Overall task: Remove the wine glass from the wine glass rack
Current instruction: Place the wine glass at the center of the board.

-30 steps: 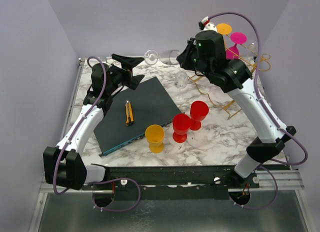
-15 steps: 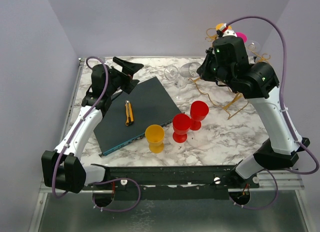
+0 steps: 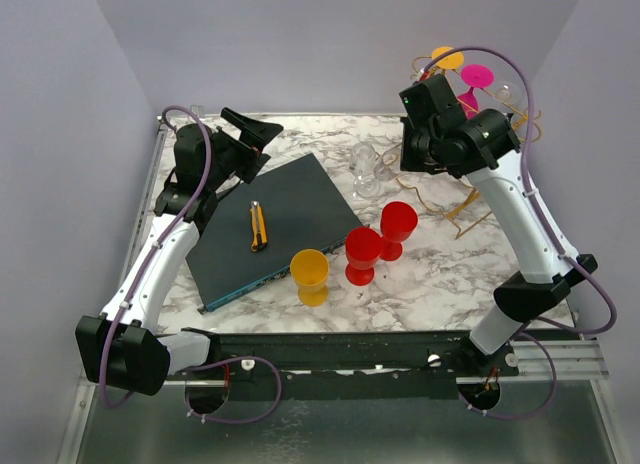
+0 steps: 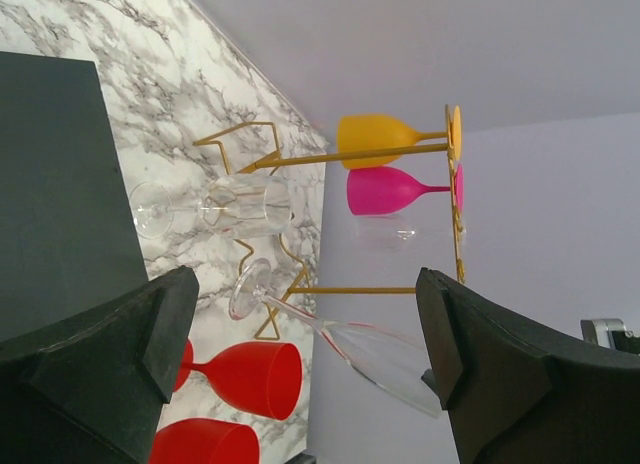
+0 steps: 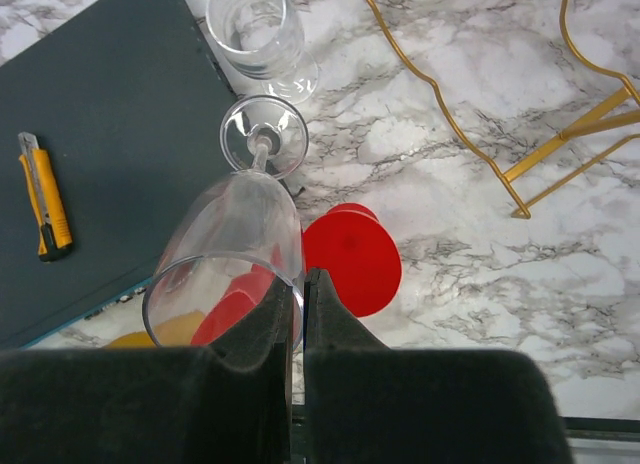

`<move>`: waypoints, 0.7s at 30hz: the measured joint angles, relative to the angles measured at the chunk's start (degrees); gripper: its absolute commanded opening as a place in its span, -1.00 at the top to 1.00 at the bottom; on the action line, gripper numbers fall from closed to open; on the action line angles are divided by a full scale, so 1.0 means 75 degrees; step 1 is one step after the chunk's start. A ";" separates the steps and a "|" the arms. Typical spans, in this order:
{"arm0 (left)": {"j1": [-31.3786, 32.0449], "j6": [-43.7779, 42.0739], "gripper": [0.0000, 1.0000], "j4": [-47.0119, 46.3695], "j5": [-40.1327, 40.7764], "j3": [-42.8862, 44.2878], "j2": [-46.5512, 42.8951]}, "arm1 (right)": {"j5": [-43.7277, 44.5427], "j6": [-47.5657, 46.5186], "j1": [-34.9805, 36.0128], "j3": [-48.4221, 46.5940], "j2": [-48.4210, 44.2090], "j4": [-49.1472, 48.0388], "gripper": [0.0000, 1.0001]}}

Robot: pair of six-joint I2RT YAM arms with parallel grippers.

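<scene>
Right wrist view shows the right gripper (image 5: 297, 284) clamped on the rim of a clear wine glass (image 5: 245, 234), held tilted over the marble table (image 5: 450, 244), apart from the gold rack (image 4: 360, 290). An orange glass (image 4: 375, 136) and a pink glass (image 4: 385, 189) hang on the rack. The left gripper (image 4: 305, 329) gapes wide, holding nothing.

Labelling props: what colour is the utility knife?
The utility knife is orange-yellow and black; clearest in the right wrist view.

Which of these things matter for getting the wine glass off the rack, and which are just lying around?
Job: wine glass rack, clear wine glass pinched at its rim, right gripper.
Lying about: utility knife, dark mat, yellow goblet, two red goblets.
</scene>
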State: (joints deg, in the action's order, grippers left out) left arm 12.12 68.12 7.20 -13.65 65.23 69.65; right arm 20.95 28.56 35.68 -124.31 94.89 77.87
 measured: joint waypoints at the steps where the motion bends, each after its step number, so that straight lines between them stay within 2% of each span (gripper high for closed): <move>1: 0.0000 -0.0020 -0.97 0.0035 0.0003 0.0000 0.0000 | -0.0017 -0.0017 -0.0029 0.0003 0.0035 0.0020 0.99; 12: 0.0000 -0.0411 -0.98 0.0315 0.0006 0.0163 -0.0003 | -0.0414 -0.0256 -0.0772 0.0525 0.0440 0.0003 0.99; 21: -0.0017 -0.0621 -0.97 0.0321 0.0006 0.0181 -0.0003 | -0.0635 -0.0411 -0.0985 0.0522 0.1110 -0.0047 0.99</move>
State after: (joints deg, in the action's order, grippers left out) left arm 11.99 63.46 9.61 -13.61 66.59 69.63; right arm 16.19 25.47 28.29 -120.40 103.22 77.52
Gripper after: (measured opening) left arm 0.987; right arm 0.035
